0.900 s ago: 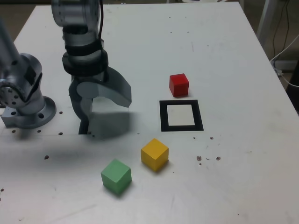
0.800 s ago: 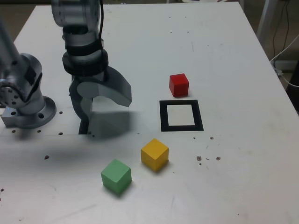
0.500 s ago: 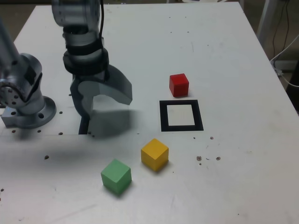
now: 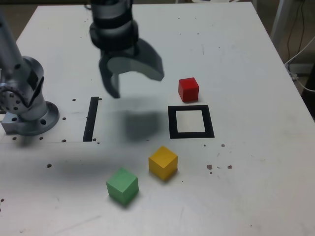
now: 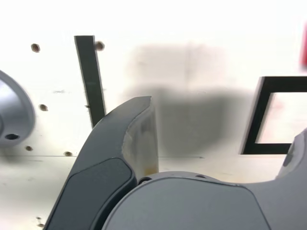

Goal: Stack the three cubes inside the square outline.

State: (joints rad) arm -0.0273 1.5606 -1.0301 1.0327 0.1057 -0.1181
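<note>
The red cube [image 4: 188, 89] sits just behind the square outline [image 4: 172, 122], whose white centre holds nothing. In front of the outline are the yellow cube [image 4: 163, 162] and, further to the exterior view's left, the green cube [image 4: 122, 185]. My gripper [image 4: 134, 83] hangs open above the table, to the exterior view's left of the red cube, with nothing between its fingers. In the wrist view one grey finger [image 5: 129, 139] fills the foreground, part of the square outline [image 5: 256, 120] shows beyond it, and a red sliver [image 5: 304, 52] sits at the frame edge.
A thin black strip [image 4: 91, 118] lies on the table between the arm's base [image 4: 27, 105] and the outline; it also shows in the wrist view as a black strip [image 5: 90, 79]. Small screw holes dot the table. Cables hang off the table's far right edge [image 4: 300, 49].
The gripper has risen and swung to the exterior view's right, away from the black strip and toward the red cube. The strip is now uncovered. The cubes have not moved.
</note>
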